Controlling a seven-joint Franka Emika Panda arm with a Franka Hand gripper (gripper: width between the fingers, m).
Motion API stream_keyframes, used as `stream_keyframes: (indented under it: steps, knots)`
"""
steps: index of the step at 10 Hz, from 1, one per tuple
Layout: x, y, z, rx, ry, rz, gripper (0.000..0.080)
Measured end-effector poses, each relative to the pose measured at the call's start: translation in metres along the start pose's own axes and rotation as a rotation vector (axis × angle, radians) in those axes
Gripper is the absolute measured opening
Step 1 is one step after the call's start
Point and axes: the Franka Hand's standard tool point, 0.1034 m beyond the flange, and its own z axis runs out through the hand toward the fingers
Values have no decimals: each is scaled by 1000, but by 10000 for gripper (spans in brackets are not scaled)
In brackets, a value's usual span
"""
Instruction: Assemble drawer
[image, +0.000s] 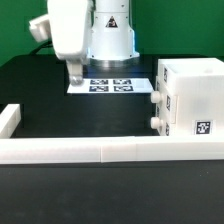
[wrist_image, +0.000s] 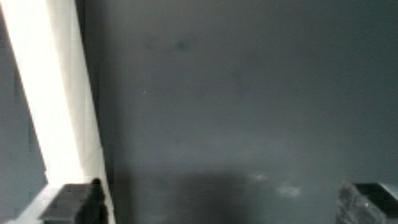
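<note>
The drawer (image: 190, 95) is a white cube-like shell on the black table at the exterior view's right. Two trays sit in its face, each with a round knob: an upper knob (image: 155, 100) and a lower knob (image: 156, 123). Black-and-white tags show on its sides. My gripper (image: 76, 77) hangs low over the table by the end of the marker board (image: 112, 85) on the exterior view's left, well apart from the drawer. In the wrist view the gripper (wrist_image: 222, 205) is open and empty, with bare dark table between the two fingertips (wrist_image: 75, 203). The drawer is out of the wrist view.
A long low white border bar (image: 100, 150) runs along the table's front, and a shorter one (image: 9, 120) along the exterior view's left. The arm's white base (image: 108, 30) stands behind the marker board. A plain white strip (wrist_image: 54, 100) crosses the wrist view beside one fingertip.
</note>
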Motion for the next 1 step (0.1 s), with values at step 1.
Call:
stream_keyframes:
  steps: [1]
  knots:
    - [2,-19,0,5,-3,39,649]
